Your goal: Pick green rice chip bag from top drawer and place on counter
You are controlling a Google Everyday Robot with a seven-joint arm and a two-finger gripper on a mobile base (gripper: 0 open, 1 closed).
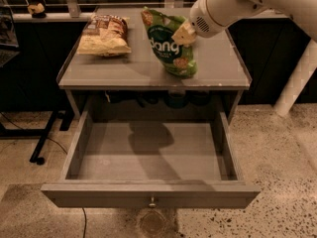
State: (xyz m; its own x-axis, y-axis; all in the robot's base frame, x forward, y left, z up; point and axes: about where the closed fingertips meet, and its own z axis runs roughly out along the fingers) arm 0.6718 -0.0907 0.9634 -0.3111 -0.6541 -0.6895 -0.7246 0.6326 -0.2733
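Observation:
The green rice chip bag (168,46) stands tilted over the counter (124,71), its lower end at or near the surface right of centre. My gripper (182,33) is at the bag's upper right edge, on the end of the white arm that comes in from the upper right. The top drawer (148,195) is pulled fully out below the counter, with nothing in it and its small metal knob at the front centre.
A brown-and-yellow chip bag (105,34) lies on the counter's back left. A white post (297,83) stands at the right. A black stand's legs (44,138) sit on the floor at the left. A small object (35,9) rests on the ledge behind.

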